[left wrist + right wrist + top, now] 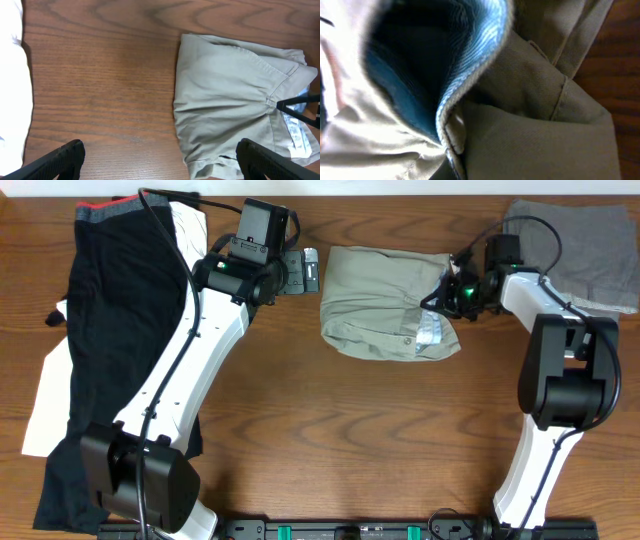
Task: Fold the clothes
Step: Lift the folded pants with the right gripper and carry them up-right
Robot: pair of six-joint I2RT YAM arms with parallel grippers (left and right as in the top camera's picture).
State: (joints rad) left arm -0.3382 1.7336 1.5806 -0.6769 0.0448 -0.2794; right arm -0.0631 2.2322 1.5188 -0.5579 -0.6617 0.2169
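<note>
The light khaki shorts [380, 305] lie bunched and partly folded at the middle of the wooden table, with the waistband and its pale blue lining [432, 332] turned out at the right end. My left gripper [310, 270] is open and empty just off the shorts' left edge; in the left wrist view its fingers [160, 147] straddle the shorts' [230, 95] lower left corner and bare wood. My right gripper [440, 295] is shut on the waistband at the right end. The right wrist view is filled by the shorts [535, 130] and blue lining [480, 45]; its fingers are hidden.
A dark garment with a red-trimmed waistband [110, 310] lies over a white garment [50, 400] along the table's left side; the white cloth also shows in the left wrist view [10, 75]. A grey garment [580, 240] lies at the back right corner.
</note>
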